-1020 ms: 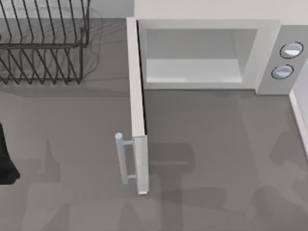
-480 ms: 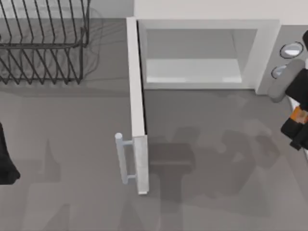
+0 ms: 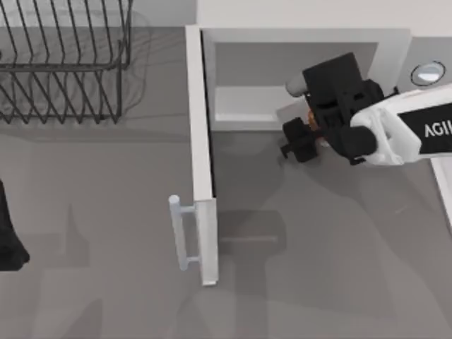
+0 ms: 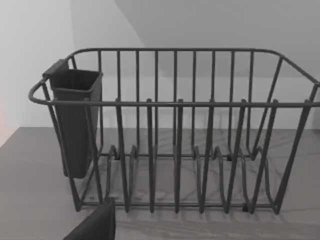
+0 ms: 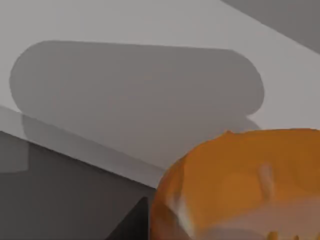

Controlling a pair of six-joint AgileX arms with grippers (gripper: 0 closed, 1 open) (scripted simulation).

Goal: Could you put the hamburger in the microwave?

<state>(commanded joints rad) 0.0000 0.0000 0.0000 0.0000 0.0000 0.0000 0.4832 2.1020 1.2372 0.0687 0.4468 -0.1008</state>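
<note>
The only readable lettering is "AGI", white capitals on a black band of the right arm (image 3: 417,134), cut off by the right edge of the top view. The microwave (image 3: 395,78) knobs carry no legible marks, nor does anything else.

right arm (image 3: 402,134) reaches in from the right, left arm (image 3: 10,240) parked at left edge.
</note>
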